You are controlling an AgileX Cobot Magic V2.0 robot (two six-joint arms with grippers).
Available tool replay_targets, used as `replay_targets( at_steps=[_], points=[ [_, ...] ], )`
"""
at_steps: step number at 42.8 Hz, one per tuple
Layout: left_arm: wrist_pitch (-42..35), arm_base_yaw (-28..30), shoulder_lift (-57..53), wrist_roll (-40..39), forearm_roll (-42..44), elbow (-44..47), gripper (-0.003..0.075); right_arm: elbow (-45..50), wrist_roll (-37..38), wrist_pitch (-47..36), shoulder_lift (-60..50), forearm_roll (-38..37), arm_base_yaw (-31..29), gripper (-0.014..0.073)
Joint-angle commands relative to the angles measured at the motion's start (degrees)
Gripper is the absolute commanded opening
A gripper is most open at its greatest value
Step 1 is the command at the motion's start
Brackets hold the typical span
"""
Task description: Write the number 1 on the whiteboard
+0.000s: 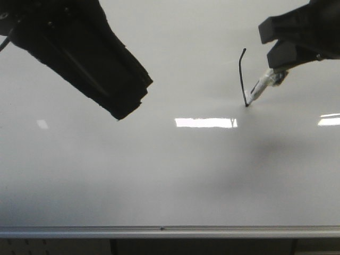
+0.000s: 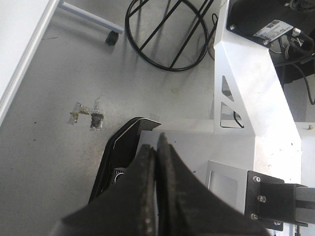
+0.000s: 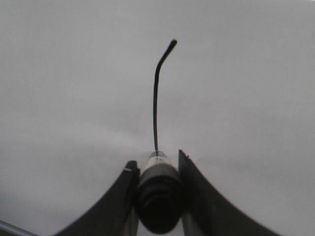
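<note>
The whiteboard (image 1: 159, 175) fills the front view, with its silver rail along the near edge. The number 1 (image 1: 241, 77) is a thin black stroke with a small bend at its top, at the upper right; it also shows in the right wrist view (image 3: 155, 98). My right gripper (image 1: 276, 74) is shut on a marker (image 1: 262, 85) whose tip touches the board at the lower end of the stroke. In the right wrist view my gripper (image 3: 156, 164) clamps the marker (image 3: 157, 196). My left gripper (image 1: 127, 109) hangs above the board at the upper left, shut and empty (image 2: 156, 142).
Bright rectangular light reflections (image 1: 206, 122) lie on the board below the stroke. The left wrist view looks off the board at the floor (image 2: 59, 162), a black wire stool frame (image 2: 167, 34) and the robot's white base (image 2: 246, 98).
</note>
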Motion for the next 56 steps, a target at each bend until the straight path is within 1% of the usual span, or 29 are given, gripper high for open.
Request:
replay_targets(
  at_steps=[1,5,8,13,17,20,21,22,24,25,27,28,29,31,34,36,38,42,48,52,56],
  points=[
    [0.3,0.0,-1.7,-0.1,-3.1,-1.7,-0.002,0.2,-0.4,-3.1,-1.1,-0.1,-0.3,-0.0062],
    [0.3,0.0,-1.7,-0.1,-3.1,-1.7,-0.002,0.3,-0.4,-1.2,-2.9,-0.1,-0.3,-0.0062],
    [0.3,0.0,-1.7,-0.1,-3.1,-1.7,-0.002,-0.7,-0.4,1.9,-6.8,-0.1,-0.3,-0.0062],
    [0.3,0.0,-1.7,-0.1,-3.6,-1.7,-0.002,-5.2,-0.3,14.1,-14.0,0.2,-0.3,-0.0062],
    [0.3,0.0,-1.7,-0.1,-5.5,-1.7,-0.002,-10.3,-0.3,26.0,-15.4,0.2,-0.3,-0.0062],
    [1.9,0.0,-1.7,-0.1,-6.7,-1.8,-0.0016,-13.7,-0.2,34.4,-14.9,0.2,-0.3,-0.0062],
    [2.7,0.0,-1.7,-0.1,-6.9,-1.9,-0.0011,-14.5,-0.2,35.7,-14.7,0.2,-0.3,-0.0062],
    [3.9,0.0,-1.7,-0.1,-6.9,-2.0,0.0003,-15.1,-0.1,38.4,-14.4,0.2,-0.3,-0.0062],
    [6.4,0.0,-1.7,-0.1,-7.3,-2.2,0.0058,-16.8,0.2,43.8,-13.6,0.2,-0.3,-0.0062],
    [7.9,0.0,-1.7,-0.1,-7.8,-2.3,0.0096,-17.4,0.4,46.5,-13.2,0.2,-0.3,-0.0062],
    [7.9,-0.1,-1.8,-0.1,-7.9,-2.3,0.0179,-18.5,0.8,50.8,-12.3,0.2,-0.3,-0.0062],
    [7.9,-0.1,-1.9,-0.1,-7.9,-2.3,0.0234,-18.9,0.9,53.0,-11.8,0.2,-0.3,-0.0062],
    [7.9,-0.1,-1.9,-0.1,-7.9,-2.3,0.0277,-19.3,1.0,54.5,-11.4,0.2,-0.3,-0.0062],
    [7.9,-0.1,-2.1,-0.1,-7.9,-2.3,0.039,-19.6,1.2,56.9,-10.9,-0.2,-0.3,-0.0062],
    [7.9,-0.1,-2.5,-0.1,-6.8,-2.3,0.0516,-19.8,1.9,58.0,-10.6,-1.9,-0.3,-0.0062],
    [7.9,-0.1,-3.1,-0.1,-5.9,-2.3,0.0571,-19.8,2.4,58.5,-10.6,-2.9,-0.3,-0.0062],
    [7.7,-0.1,-3.7,-0.1,-5.5,-2.3,0.0594,-19.8,2.8,59.2,-10.6,-3.2,-0.3,-0.0062],
    [5.2,-0.1,-4.5,-0.1,-5.5,-2.3,0.0589,-19.8,2.8,60.8,-10.6,-2.7,-0.3,-0.0062],
    [0.3,-0.1,-4.6,0.5,-5.6,-2.3,0.0589,-19.8,2.8,65.2,-9.9,1.2,-0.3,-0.0062],
    [-1.3,-0.1,-4.6,3.7,-8.1,-2.3,0.0589,-19.8,2.7,67.1,-9.5,3.5,-0.3,-0.0062],
    [-1.9,-0.1,-4.6,9.1,-12.1,-2.3,0.0589,-20.0,1.7,68.4,-9.0,6.0,-0.3,-0.0062]
  ],
)
